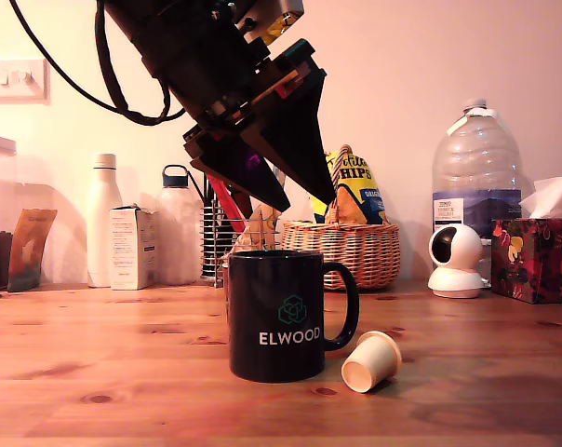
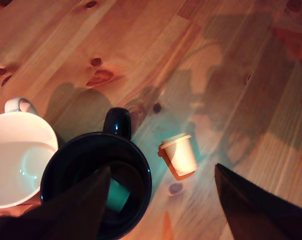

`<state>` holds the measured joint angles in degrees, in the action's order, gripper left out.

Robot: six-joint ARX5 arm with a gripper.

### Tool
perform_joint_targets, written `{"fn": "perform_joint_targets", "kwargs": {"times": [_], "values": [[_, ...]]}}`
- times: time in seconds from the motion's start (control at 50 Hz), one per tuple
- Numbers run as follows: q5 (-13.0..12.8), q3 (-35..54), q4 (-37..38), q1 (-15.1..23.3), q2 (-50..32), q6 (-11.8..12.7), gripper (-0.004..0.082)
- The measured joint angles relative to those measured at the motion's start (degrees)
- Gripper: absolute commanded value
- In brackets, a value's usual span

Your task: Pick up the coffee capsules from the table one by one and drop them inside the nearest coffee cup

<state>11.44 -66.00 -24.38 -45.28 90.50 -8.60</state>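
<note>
The black ELWOOD coffee cup stands upright in the middle of the wooden table. One cream coffee capsule lies on its side just to the exterior view's right of it, beside the handle. My gripper hangs open and empty above the cup's rim. In the wrist view the cup lies under one finger, and a teal-green capsule-like shape rests inside it. The loose capsule lies between the fingers of the gripper, down on the table.
A white mug stands right against the black cup. Along the back wall are a white bottle, a wicker basket with a chips bag, a large water bottle, a white camera and a tissue box.
</note>
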Motion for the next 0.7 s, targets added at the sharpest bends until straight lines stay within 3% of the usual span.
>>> {"fn": "perform_joint_targets", "kwargs": {"times": [0.12,0.7], "values": [[0.0,0.0,4.2,0.1,-0.1,0.5,0.0573],[0.0,0.0,5.6,0.1,-0.1,0.7,0.0573]]}}
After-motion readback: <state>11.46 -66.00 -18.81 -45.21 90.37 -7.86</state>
